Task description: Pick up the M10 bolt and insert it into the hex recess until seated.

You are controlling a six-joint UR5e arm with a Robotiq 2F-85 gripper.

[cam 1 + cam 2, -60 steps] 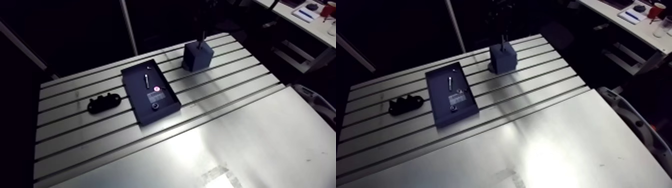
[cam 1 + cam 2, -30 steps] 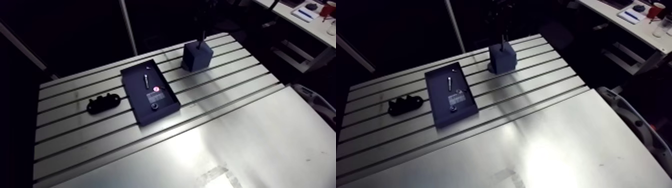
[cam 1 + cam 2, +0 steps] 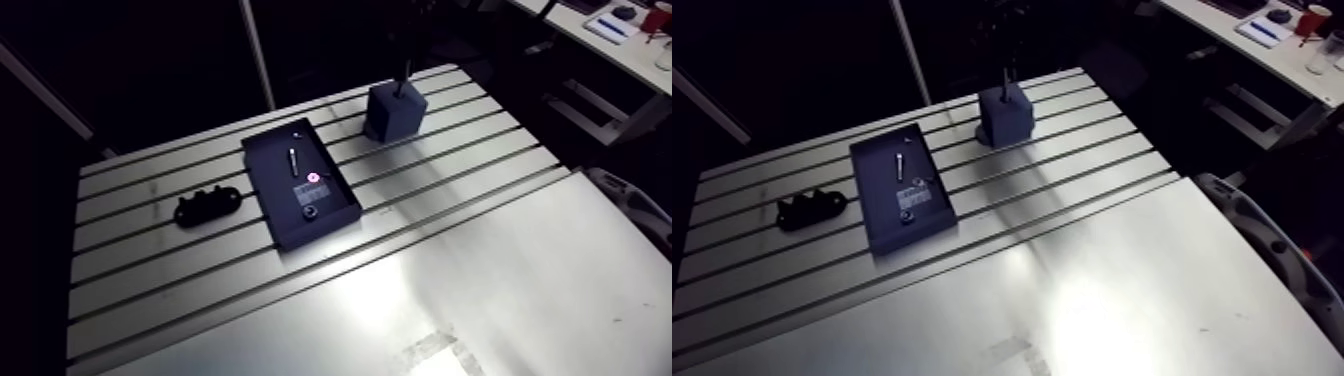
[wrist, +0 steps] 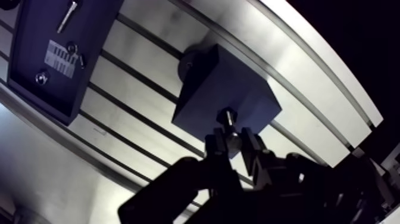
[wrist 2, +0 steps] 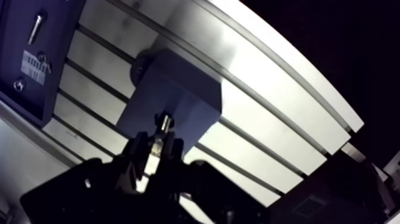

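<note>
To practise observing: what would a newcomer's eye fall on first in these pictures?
The robot's black two-fingered claw, shut on a shiny steel bolt over the top of a dark grey cube-shaped block near the slotted aluminium table's far edge. Next, the flat dark rectangular tray of small metal parts mid-table, with a black lumpy piece lying beside it.

The tabletop (image 3: 470, 180) is bare aluminium in 2 zones. The far zone is cut by long parallel slots (image 3: 150, 262) running its whole width, dark lines against pale metal. The near zone is a smooth unslotted sheet (image 3: 520, 290), with a scuffed, paler patch (image 3: 440, 352) close to its front edge. Overhead light pools in a bright glare (image 3: 1072, 300) on that sheet. Beyond the tabletop's edges the surroundings are mostly black; a thin pale post (image 3: 256, 50) slants up behind the far edge.
</note>
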